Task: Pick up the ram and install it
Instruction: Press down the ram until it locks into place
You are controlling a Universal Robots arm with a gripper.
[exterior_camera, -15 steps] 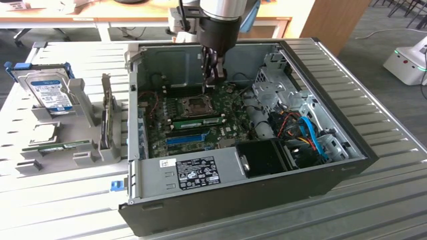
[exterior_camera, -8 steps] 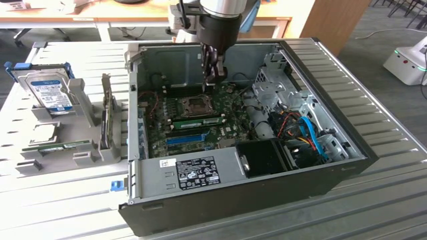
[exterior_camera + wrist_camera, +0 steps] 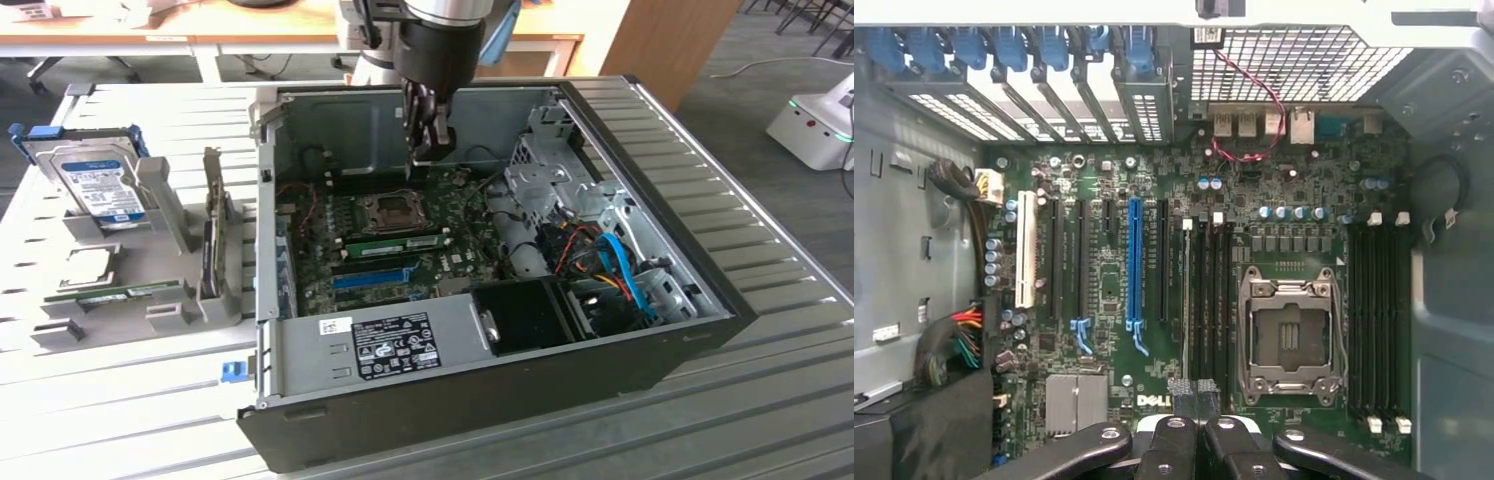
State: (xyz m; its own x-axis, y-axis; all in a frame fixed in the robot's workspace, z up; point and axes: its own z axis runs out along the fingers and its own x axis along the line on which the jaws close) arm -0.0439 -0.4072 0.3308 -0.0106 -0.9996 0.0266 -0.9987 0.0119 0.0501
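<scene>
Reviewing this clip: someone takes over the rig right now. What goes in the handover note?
Claw: shut, holding nothing, hanging over the motherboard near the CPU socket.
Ram: one green ram stick stands in a slot beside the socket. A second ram stick lies in the grey rack outside the case, on the exterior view's left.
Done: one stick appears installed; I cannot tell whether it is latched.
Left: confirm seating; the rack's stick is not picked up.

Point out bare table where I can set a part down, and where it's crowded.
Free: slatted table beyond the computer case on the exterior view's right, and the near corner below the holder rack. Crowded: the rack itself, and inside the case.
</scene>
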